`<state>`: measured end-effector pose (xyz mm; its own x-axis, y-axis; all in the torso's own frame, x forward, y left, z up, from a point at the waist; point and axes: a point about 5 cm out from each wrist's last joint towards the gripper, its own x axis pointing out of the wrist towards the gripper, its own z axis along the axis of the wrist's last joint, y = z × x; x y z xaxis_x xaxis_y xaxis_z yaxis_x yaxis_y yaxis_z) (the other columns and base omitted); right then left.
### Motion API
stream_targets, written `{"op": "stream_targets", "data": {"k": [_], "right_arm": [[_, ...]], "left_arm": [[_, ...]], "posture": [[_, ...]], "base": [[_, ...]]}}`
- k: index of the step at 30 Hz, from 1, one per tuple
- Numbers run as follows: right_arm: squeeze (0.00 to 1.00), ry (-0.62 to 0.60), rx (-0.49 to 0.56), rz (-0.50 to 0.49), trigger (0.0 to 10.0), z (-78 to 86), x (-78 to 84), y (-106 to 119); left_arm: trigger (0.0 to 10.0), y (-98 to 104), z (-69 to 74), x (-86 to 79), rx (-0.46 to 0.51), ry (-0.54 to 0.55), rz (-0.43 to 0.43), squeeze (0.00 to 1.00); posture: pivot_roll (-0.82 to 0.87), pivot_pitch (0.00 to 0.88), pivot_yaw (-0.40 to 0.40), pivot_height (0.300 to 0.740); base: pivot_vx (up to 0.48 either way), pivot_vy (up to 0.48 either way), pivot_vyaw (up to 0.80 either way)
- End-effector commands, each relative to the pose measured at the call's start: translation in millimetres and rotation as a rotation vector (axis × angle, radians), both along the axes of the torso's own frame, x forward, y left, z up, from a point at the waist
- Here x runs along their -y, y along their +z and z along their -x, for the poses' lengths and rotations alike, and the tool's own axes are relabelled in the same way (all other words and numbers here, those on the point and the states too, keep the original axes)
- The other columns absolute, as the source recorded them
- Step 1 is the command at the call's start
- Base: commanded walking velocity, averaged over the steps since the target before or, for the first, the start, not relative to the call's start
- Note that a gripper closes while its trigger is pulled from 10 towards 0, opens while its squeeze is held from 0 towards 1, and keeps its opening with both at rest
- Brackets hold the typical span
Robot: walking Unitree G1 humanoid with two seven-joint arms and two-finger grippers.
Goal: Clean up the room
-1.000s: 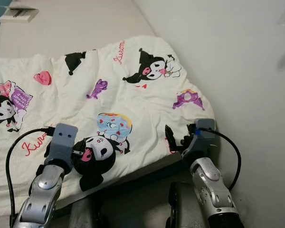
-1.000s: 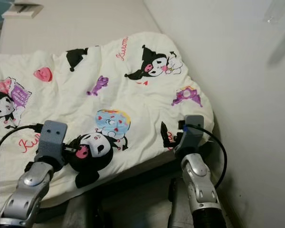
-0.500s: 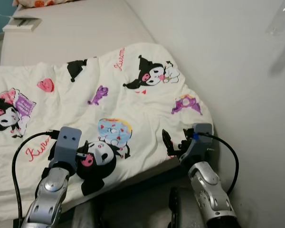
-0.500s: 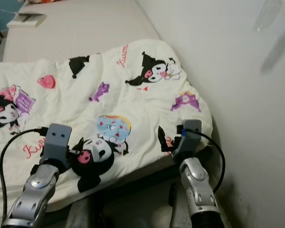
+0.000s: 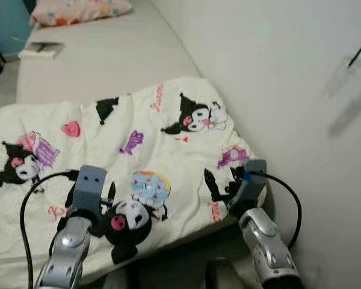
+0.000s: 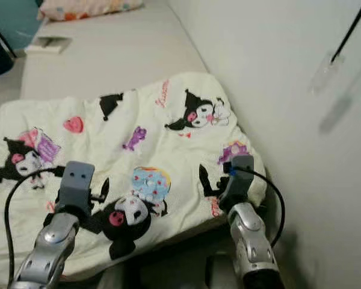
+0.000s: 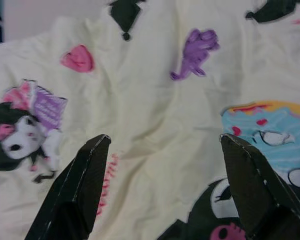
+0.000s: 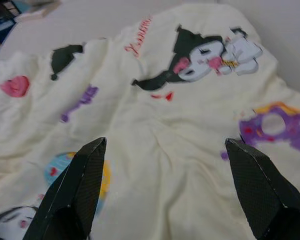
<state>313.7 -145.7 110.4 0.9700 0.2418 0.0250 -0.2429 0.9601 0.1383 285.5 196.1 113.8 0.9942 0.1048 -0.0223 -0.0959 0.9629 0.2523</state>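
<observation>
One cream cartoon-printed blanket (image 5: pixel 138 150) lies rumpled across bed (image 5: pixel 102 60).

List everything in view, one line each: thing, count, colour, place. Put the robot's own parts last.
blanket: one, cream with black, pink and purple cartoon prints, spread over the near end of the bed.
bed: one, beige bare surface, running away from the robot along the wall.
pillow: one, pink patterned, at the far end of the bed.
book: one, pale, flat on the bed's far left edge.
wall: white, along the bed's right side.
left gripper: one, black fingers open, over the blanket's near part.
right gripper: one, black fingers open, over the blanket's near right corner.
</observation>
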Motion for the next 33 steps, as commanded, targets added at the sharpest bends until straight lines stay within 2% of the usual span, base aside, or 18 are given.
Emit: {"op": "stream_targets", "data": {"k": [1,10,19,25,33], "right_arm": [[0.00,0.007,-0.021,-0.010,10.0,3.6,-0.8,-7],[0.00,0.012,-0.019,-0.021,10.0,2.6,-1.2,-7],[0.00,0.010,-0.062,-0.018,10.0,6.4,-0.3,-19],[0.00,0.004,-0.074,-0.011,10.0,6.2,3.0,-22],[0.00,-0.014,-0.138,0.025,10.0,5.3,9.4,-33]], "left_arm": [[10.0,-9,4.9,-3.2,-0.034,0.018,-0.005,0.00],[10.0,-10,6.7,-0.1,-0.027,0.027,-0.006,0.00],[10.0,-38,12.4,5.5,-0.134,0.008,0.041,0.00],[10.0,-43,10.8,5.9,-0.173,-0.012,0.067,0.00],[10.0,-52,3.6,9.8,-0.220,-0.068,-0.049,0.00]], "posture": [[-0.05,0.165,0.032,0.683],[-0.06,0.149,0.035,0.710],[-0.06,0.132,0.030,0.740],[-0.06,0.125,0.025,0.740],[-0.07,0.127,0.021,0.740]], "base": [[0.000,0.000,0.00],[0.000,0.000,0.00],[0.000,0.000,0.00],[0.000,0.000,0.00],[0.000,0.000,0.00]]}}
